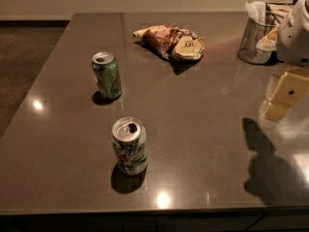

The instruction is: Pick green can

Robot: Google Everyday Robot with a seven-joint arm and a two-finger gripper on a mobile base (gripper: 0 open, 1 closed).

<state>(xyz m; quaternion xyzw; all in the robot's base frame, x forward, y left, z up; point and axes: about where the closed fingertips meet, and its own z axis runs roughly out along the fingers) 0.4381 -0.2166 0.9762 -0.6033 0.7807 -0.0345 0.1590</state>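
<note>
The green can (107,75) stands upright on the dark table (203,129), left of the middle, with its silver top and pull tab showing. A mostly white and silver can (129,145) with green and red lettering stands upright nearer the front edge. My gripper (285,98) is at the right edge of the view, pale yellow-white, hanging below the white arm (297,30). It is far to the right of both cans and holds nothing that I can see. Its shadow (264,166) falls on the table at the front right.
A crumpled brown chip bag (170,41) lies at the back middle. A wire mesh holder (256,40) with napkins stands at the back right beside the arm. The table's left edge drops to a dark floor (24,57).
</note>
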